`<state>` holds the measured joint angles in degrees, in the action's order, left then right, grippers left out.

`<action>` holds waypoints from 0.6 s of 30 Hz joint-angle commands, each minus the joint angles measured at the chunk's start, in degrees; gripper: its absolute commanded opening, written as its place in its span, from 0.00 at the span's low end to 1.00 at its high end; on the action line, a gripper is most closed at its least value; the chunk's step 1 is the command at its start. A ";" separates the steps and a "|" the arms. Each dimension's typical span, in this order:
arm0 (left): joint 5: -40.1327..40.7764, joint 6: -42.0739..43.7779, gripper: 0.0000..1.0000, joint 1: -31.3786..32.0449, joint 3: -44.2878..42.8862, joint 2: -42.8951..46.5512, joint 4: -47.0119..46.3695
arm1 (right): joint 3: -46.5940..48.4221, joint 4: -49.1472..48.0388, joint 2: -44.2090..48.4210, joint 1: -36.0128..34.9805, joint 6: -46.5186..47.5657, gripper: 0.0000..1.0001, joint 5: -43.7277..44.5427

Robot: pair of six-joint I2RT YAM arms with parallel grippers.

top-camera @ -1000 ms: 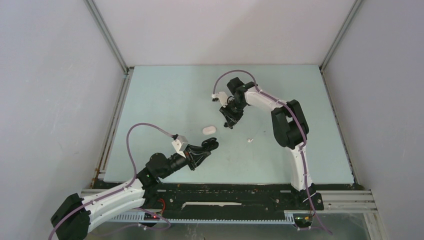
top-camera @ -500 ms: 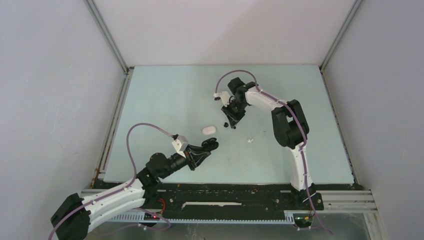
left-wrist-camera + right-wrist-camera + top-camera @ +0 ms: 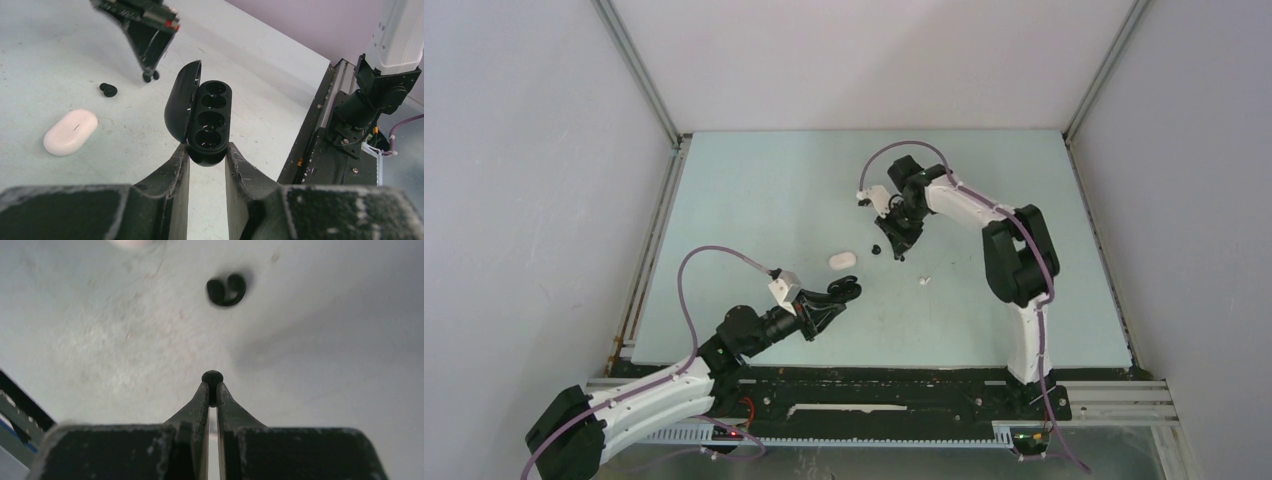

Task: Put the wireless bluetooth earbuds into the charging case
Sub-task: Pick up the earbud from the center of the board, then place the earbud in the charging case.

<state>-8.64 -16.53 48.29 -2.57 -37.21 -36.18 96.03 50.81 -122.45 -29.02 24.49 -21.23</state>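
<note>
My left gripper (image 3: 207, 152) is shut on the near end of a black charging case (image 3: 210, 117). It holds the case above the table with the lid (image 3: 179, 102) swung open to the left and the wells empty. In the top view this case (image 3: 844, 291) is at centre front. My right gripper (image 3: 212, 388) is shut on a small black earbud (image 3: 212, 377), held just above the table. It shows in the top view (image 3: 898, 252) beyond the case. A second black earbud (image 3: 226, 289) lies on the table just left of the right gripper (image 3: 876, 248).
A closed white pill-shaped case (image 3: 842, 259) lies on the table between the two grippers, also in the left wrist view (image 3: 70, 131). A tiny white earbud (image 3: 925, 281) lies to the right of it. The black base rail (image 3: 325, 135) runs along the near edge.
My right gripper has moved a little to the right with one black earbud, so the other black earbud now shows apart on the table. The left arm has not moved.
</note>
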 commanded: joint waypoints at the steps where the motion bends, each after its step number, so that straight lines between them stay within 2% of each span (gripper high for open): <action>1: 0.42 0.60 0.00 -0.27 1.04 0.12 -1.75 | -4.02 3.69 14.63 -0.84 10.65 0.00 -1.10; 5: -1.47 2.58 0.00 -0.24 0.02 -2.64 -1.76 | -8.66 10.29 25.11 -2.87 21.58 0.00 -3.42; 9: -3.86 4.79 0.00 -0.27 -0.63 -5.41 -2.57 | -11.62 14.81 32.21 -6.60 27.21 0.00 -3.81; 18: -8.19 6.14 0.00 -0.07 -0.04 -8.74 -7.76 | -9.92 18.32 32.19 -17.18 24.54 0.00 -7.26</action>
<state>-13.82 -12.62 48.29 -2.57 -45.06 -38.54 85.12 67.18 -88.75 -43.00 49.45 -26.06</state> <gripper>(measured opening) 0.285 0.065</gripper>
